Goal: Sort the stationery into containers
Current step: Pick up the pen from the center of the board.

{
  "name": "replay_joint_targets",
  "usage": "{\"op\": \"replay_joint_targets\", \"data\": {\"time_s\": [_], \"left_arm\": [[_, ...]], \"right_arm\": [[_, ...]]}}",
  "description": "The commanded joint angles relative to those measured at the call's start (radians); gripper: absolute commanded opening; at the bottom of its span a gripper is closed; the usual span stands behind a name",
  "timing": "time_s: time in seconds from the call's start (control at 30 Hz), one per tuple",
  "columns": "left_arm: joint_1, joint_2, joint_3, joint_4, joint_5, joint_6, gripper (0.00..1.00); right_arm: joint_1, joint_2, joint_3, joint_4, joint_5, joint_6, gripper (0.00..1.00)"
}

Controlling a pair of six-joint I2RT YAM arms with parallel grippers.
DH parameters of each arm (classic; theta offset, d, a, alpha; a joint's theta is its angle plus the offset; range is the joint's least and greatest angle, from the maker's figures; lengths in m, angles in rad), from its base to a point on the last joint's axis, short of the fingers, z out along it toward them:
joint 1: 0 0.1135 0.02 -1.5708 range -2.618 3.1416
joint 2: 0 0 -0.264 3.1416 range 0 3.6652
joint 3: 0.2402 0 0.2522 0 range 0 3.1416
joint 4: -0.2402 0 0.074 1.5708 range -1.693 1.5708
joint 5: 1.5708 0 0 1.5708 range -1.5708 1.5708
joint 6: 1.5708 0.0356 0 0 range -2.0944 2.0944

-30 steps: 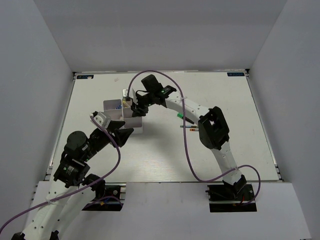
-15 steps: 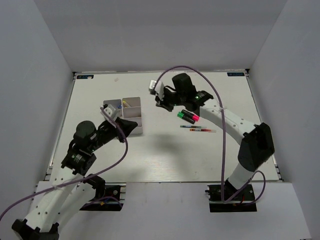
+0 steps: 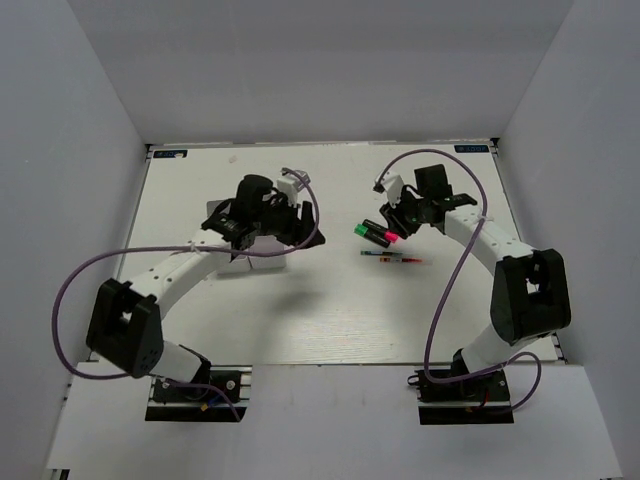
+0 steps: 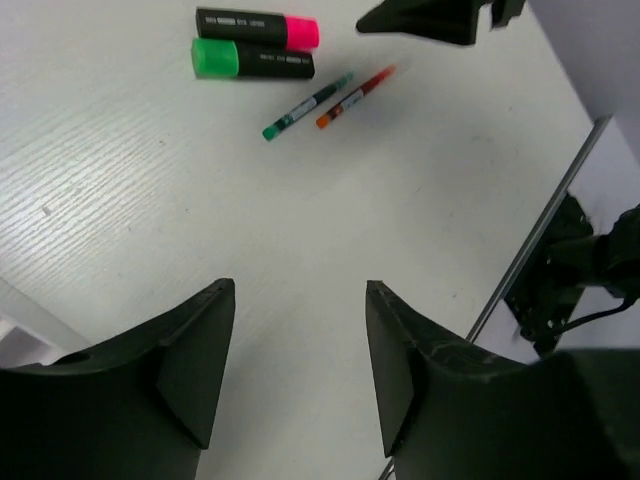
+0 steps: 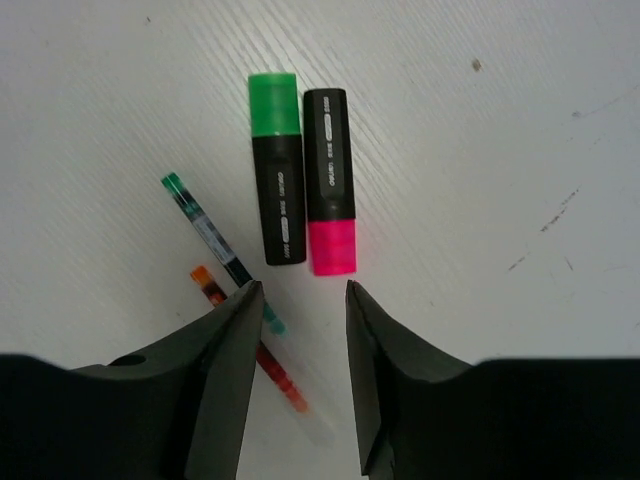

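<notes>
right wrist view, nearest first: right gripper (image 5: 300, 295) with jaws apart, nothing between them, hovering just on the near side of the pink highlighter (image 5: 329, 180), by its pink end. also near that pink end, off to one side, a thin green pen (image 5: 220, 250) and a thin red pen (image 5: 285, 385), the red one partly hidden under the gripper. farther, close beside the pink highlighter and parallel to it, the green highlighter (image 5: 277, 170), its coloured end turned the opposite way. all four flat on the white table (image 5: 480, 120).

left wrist view: left gripper (image 4: 300, 300) with jaws apart too, empty, well apart from the pink highlighter at the far top of the picture.

top external view: tray (image 3: 265, 247) well apart from the pink highlighter, across the table, mostly covered by the left arm; contents impossible to tell. left gripper between tray and pink highlighter, close to the tray. right gripper almost over the pink highlighter.
</notes>
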Motion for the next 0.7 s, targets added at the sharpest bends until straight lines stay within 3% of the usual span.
{"op": "replay_joint_targets", "data": {"time_s": [0.0,0.03,0.1,0.13,0.17,0.3,0.43,0.5,0.67], "left_arm": [[-0.041,0.064,0.105,-0.03,0.005,-0.018,0.67],[-0.041,0.091,0.127,-0.042,-0.005,-0.018,0.67],[-0.081,0.194,0.211,-0.066,-0.059,-0.018,0.68],[-0.093,0.234,0.27,-0.092,-0.084,-0.03,0.68],[-0.102,0.274,0.298,-0.102,-0.11,-0.047,0.6],[-0.142,0.465,0.429,-0.135,-0.268,-0.24,0.41],[-0.179,0.66,0.616,-0.22,-0.372,-0.488,0.46],[-0.207,0.714,0.733,-0.307,-0.479,-0.54,0.52],[-0.251,0.838,0.955,-0.441,-0.651,-0.585,0.54]], "right_arm": [[-0.047,0.001,0.038,-0.09,-0.043,-0.133,0.45],[-0.055,0.01,0.04,-0.096,-0.05,-0.141,0.43],[-0.084,0.022,0.034,-0.096,-0.074,-0.146,0.26],[-0.092,0.022,0.031,-0.09,-0.082,-0.146,0.16],[-0.098,0.024,0.028,-0.086,-0.117,-0.143,0.0],[-0.144,-0.005,0.011,-0.057,-0.172,-0.073,0.0],[-0.197,-0.065,-0.046,-0.017,-0.243,-0.04,0.0],[-0.21,-0.114,-0.081,0.014,-0.273,-0.029,0.0],[-0.256,-0.154,-0.143,0.059,-0.335,-0.029,0.0]]}}
